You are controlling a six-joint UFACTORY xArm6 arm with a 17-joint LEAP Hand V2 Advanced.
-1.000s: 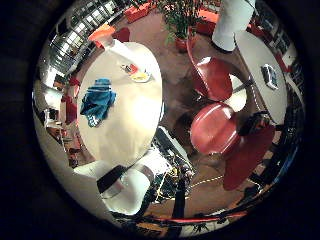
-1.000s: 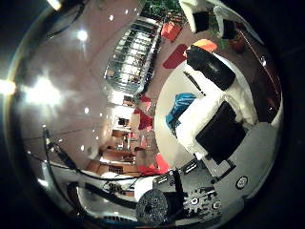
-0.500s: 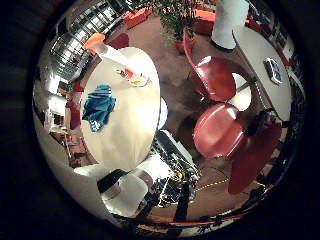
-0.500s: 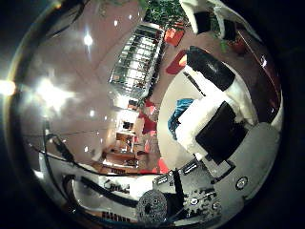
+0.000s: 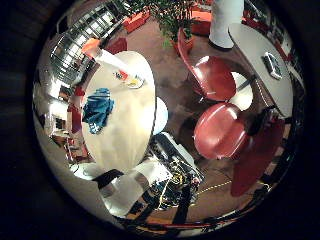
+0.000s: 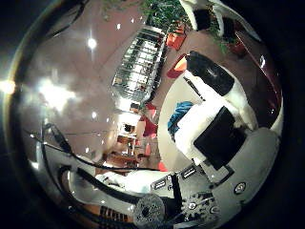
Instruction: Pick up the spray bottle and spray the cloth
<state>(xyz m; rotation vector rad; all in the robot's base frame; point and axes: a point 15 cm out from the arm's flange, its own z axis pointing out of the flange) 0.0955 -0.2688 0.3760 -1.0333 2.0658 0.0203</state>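
Table top (image 5: 131,131) seen smooth, slightly glossy; cloth (image 5: 98,109) soft, crumpled fabric; chairs (image 5: 220,130) glossy red plastic; floor (image 5: 170,70) matt.

The table (image 5: 125,135) carries two items. The cloth (image 5: 98,109) lies on the table, toward one edge. The spray bottle (image 5: 112,61) stands on the same table, well apart from the cloth, near the far rim. Two chairs (image 5: 220,131) stand on the floor beside the table, one just beside the other. A second table (image 5: 260,75) stands beyond the chairs. A potted plant (image 5: 175,20) stands on the floor behind the nearer chair. The hand (image 6: 214,124) is well above the table.
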